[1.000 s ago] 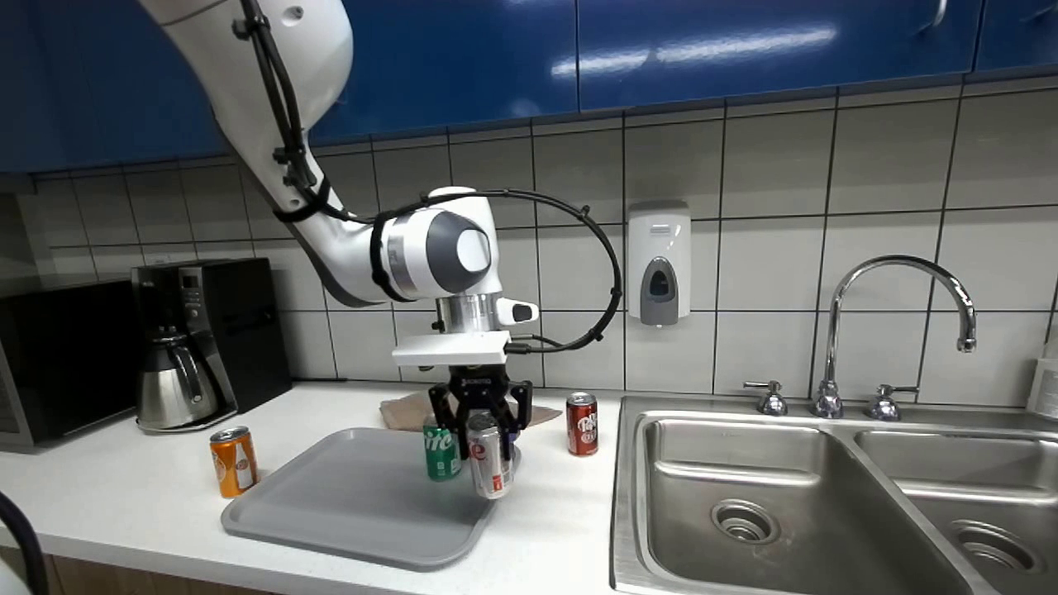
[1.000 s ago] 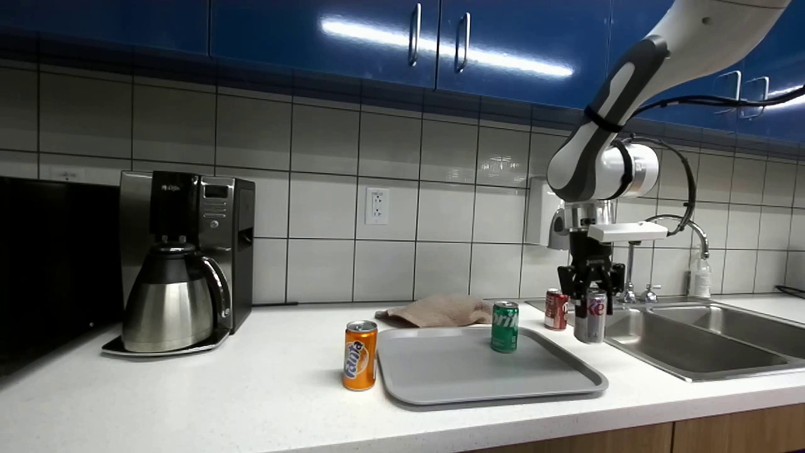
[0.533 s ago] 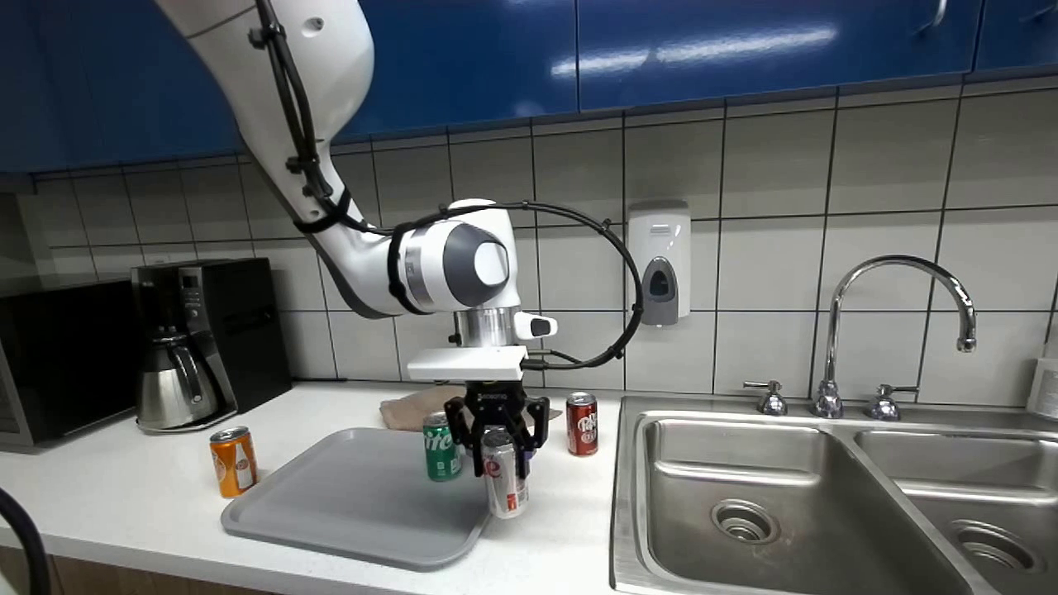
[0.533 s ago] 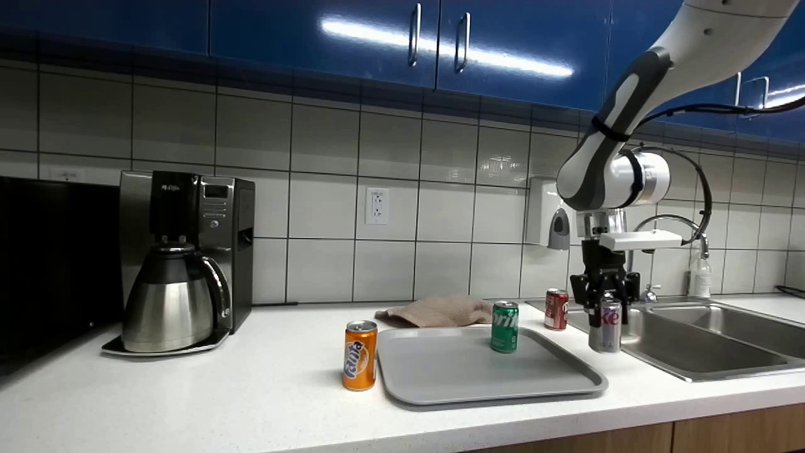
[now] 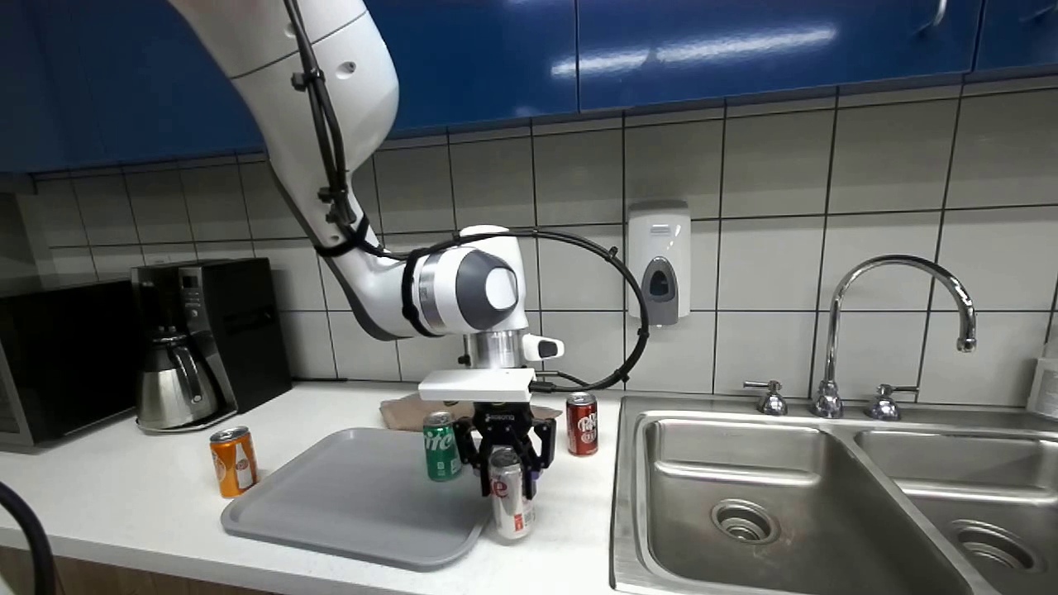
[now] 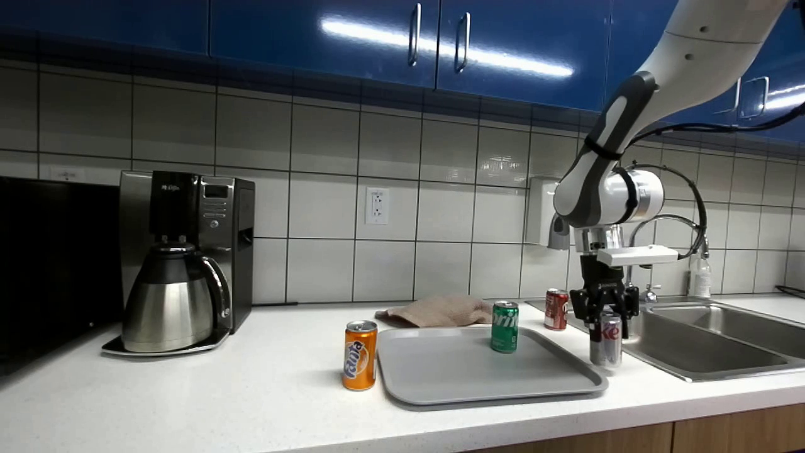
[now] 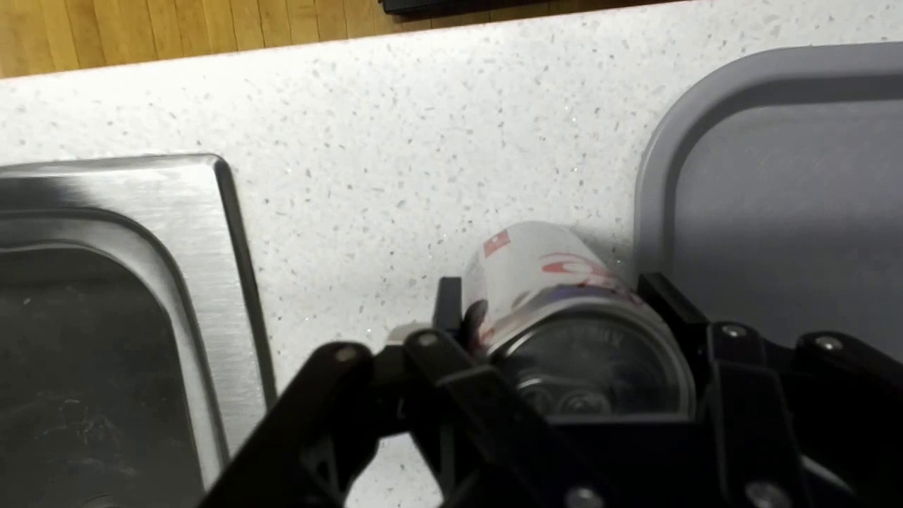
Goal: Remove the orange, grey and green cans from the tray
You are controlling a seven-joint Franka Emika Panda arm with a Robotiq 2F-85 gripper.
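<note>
My gripper (image 5: 507,487) is shut on the grey can (image 5: 514,517), with one finger on each side of its upper part. In the wrist view the can (image 7: 525,264) sits between the two fingers, beside the edge of the grey tray (image 7: 659,176). The can's bottom is at or just above the counter; I cannot tell whether it touches. The green can (image 6: 504,328) stands upright on the tray (image 6: 478,380), near its back right in that exterior view. The orange can (image 6: 360,357) stands on the counter just outside the tray, also visible in an exterior view (image 5: 235,463).
A red can (image 5: 582,426) stands on the counter between the gripper and the sink rim (image 5: 626,496). A brown cloth (image 6: 437,311) lies behind the tray. A coffee maker (image 6: 223,251) and a wall soap dispenser (image 5: 659,264) stand farther off. The sink's edge (image 7: 233,233) shows in the wrist view.
My gripper has carried the grey can away from above the tray's edge, toward the counter's front and the sink side, then down close to the counter. The other cans have not moved.
</note>
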